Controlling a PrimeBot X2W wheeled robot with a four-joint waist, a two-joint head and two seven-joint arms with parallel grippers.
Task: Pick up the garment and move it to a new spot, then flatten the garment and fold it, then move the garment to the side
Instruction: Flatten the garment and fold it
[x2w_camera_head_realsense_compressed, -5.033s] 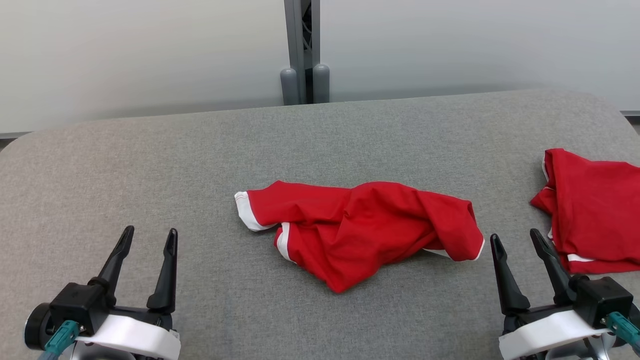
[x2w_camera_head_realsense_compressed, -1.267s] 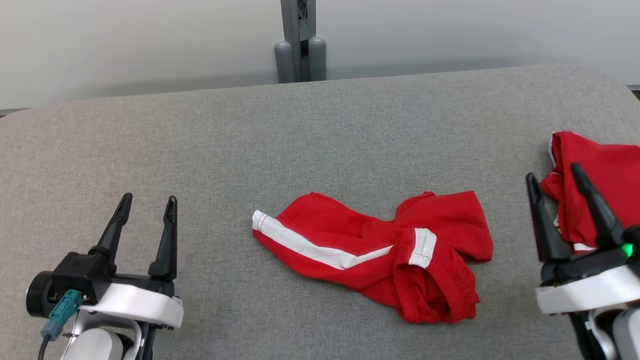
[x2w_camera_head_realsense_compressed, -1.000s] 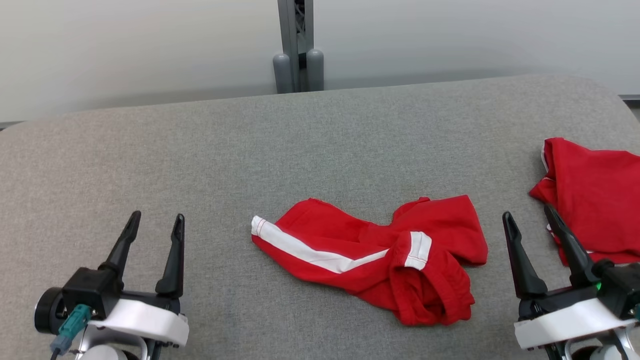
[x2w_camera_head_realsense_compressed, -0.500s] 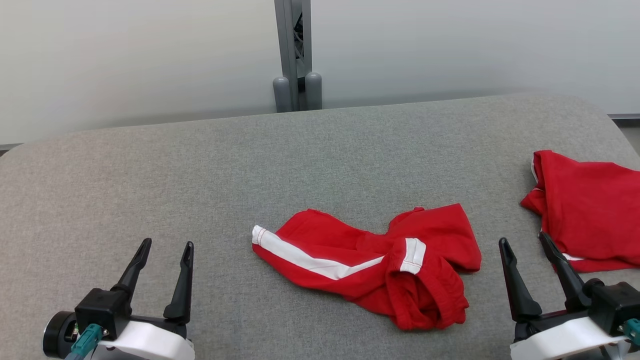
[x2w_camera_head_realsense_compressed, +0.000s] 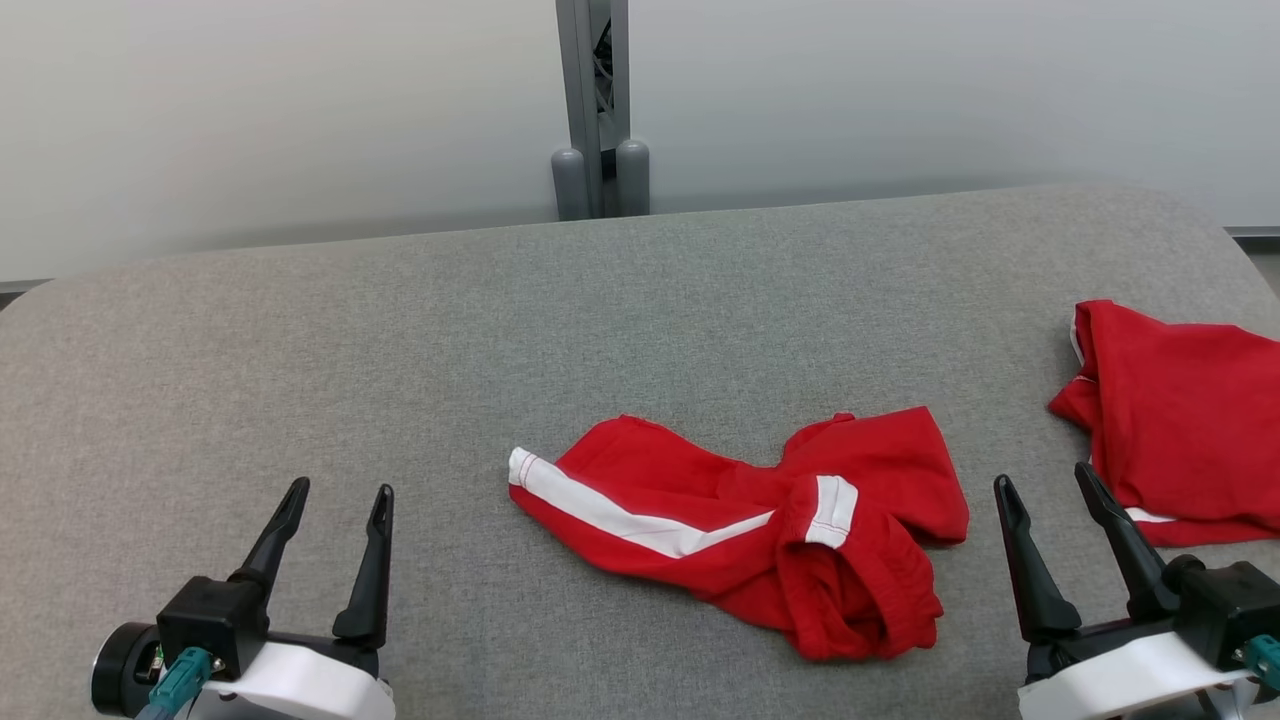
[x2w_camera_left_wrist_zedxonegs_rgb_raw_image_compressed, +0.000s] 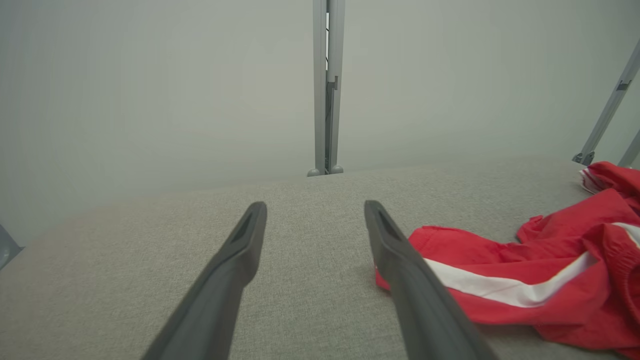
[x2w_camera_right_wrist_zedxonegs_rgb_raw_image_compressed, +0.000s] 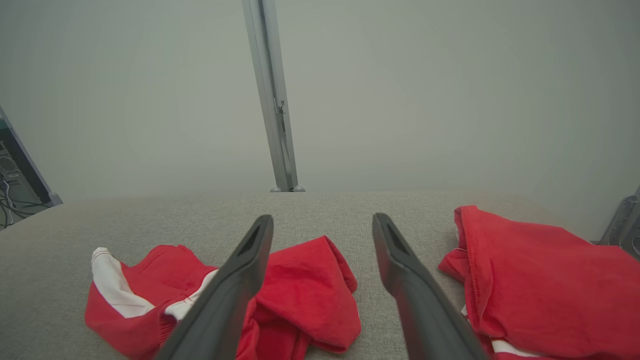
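Garment (x2w_camera_head_realsense_compressed: 740, 520) crumpled at centre of worktop (x2w_camera_head_realsense_compressed: 300, 330), between left gripper (x2w_camera_head_realsense_compressed: 342, 488) and right gripper (x2w_camera_head_realsense_compressed: 1041, 474); fingers of both spread wide, holding nothing. Not flat, not folded: flatten, fold and side move all remain

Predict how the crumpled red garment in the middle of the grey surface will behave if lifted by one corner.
The red garment would probably droop and unfold, since it lies in soft folds and bunches. It looks thin, so it is likely light. Pushed across the textured grey surface, it would likely bunch up rather than slide whole.
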